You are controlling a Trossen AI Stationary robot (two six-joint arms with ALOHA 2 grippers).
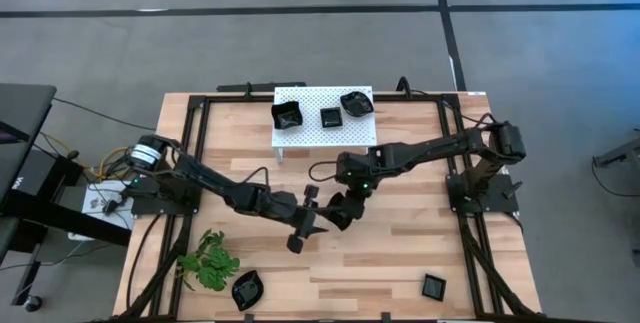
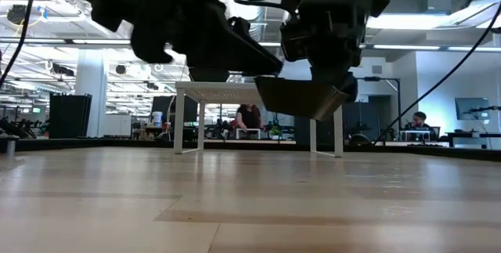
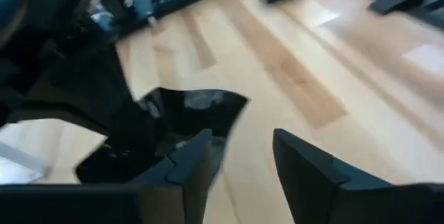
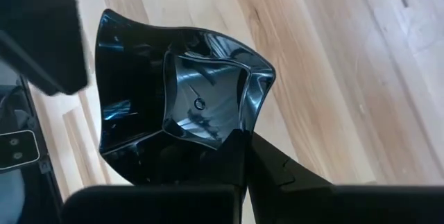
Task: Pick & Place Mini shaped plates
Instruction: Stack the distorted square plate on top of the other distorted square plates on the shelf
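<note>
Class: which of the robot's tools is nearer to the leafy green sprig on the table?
The left. The left tool hangs over the table's middle, up and to the right of the sprig in the high view; the right tool, gripping a black plate, is just beyond it.

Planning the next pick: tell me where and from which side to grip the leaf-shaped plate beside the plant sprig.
Grip the leaf-shaped plate by its raised rim, coming straight down from above. It lies flat with its hollow facing up, so only the edge gives fingers purchase. Take the side away from the plant sprig, which lies close beside it.

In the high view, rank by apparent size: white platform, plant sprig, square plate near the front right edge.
1. White platform
2. Plant sprig
3. Square plate
All three lie at similar range, so the order holds.
</note>
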